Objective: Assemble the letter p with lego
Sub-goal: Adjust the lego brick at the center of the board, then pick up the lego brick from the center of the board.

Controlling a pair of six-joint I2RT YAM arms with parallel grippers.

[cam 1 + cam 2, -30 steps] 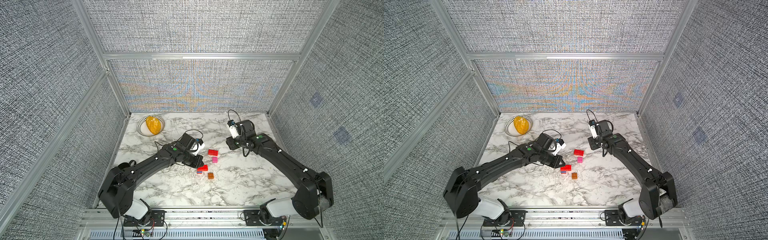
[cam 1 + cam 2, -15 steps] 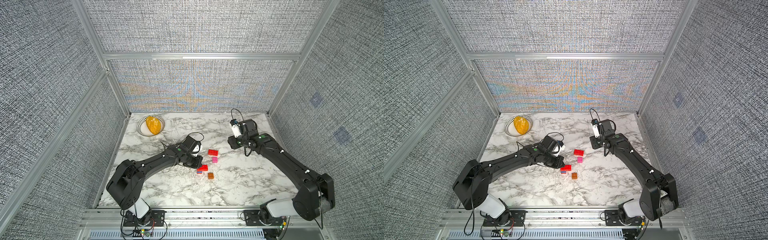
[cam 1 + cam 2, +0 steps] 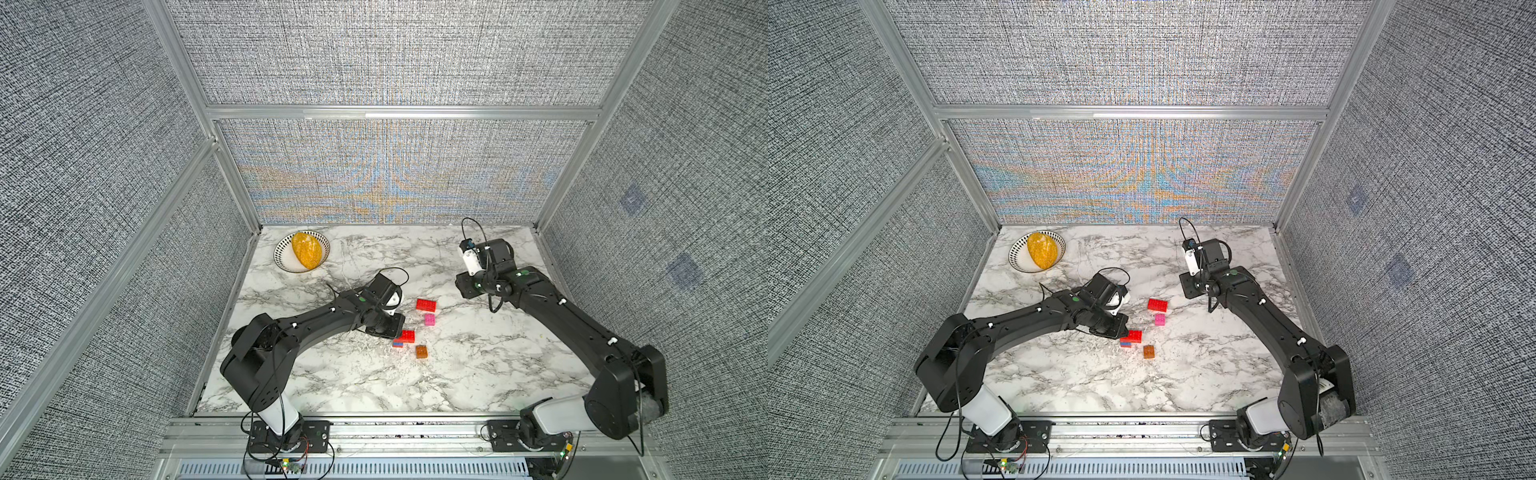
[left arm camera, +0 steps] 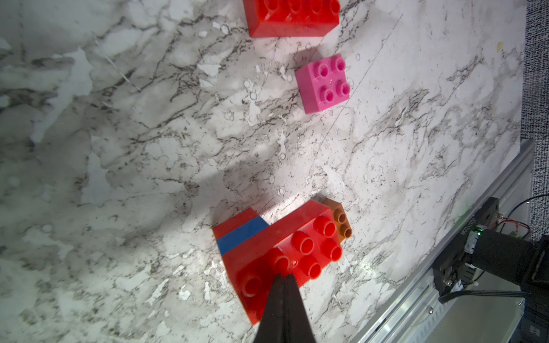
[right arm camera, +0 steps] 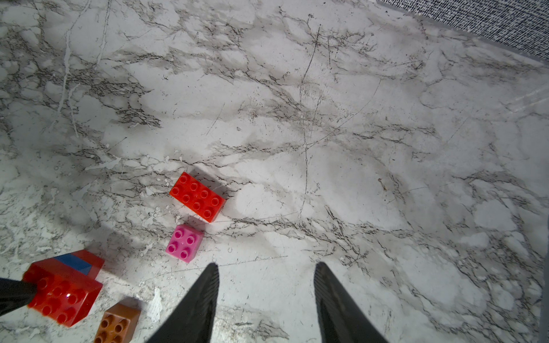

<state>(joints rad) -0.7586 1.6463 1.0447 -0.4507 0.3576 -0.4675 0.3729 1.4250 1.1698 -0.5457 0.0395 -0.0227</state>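
Note:
The lego lies mid-table in both top views. A long red brick (image 4: 285, 246) is stacked on a blue brick (image 4: 242, 233) and a small red one (image 4: 234, 219); this stack (image 3: 405, 337) (image 3: 1131, 337) is the only joined part of the letter p. My left gripper (image 4: 283, 276) is shut, its tips resting on the long red brick's studs. Loose around it are an orange brick (image 4: 341, 221) (image 3: 421, 351), a pink brick (image 5: 184, 243) (image 3: 429, 319) and a second long red brick (image 5: 197, 196) (image 3: 426, 305). My right gripper (image 5: 266, 264) hangs open and empty over bare marble.
A striped bowl (image 3: 282, 259) holding a yellow-orange object (image 3: 306, 255) stands at the back left corner. Fabric walls and aluminium posts close in the marble table (image 3: 374, 386); a metal rail (image 3: 415, 432) runs along its front edge.
The left arm's elbow and shoulder links have swung inward while its gripper stayed on the stack. The bricks have not moved. The right arm has barely shifted.

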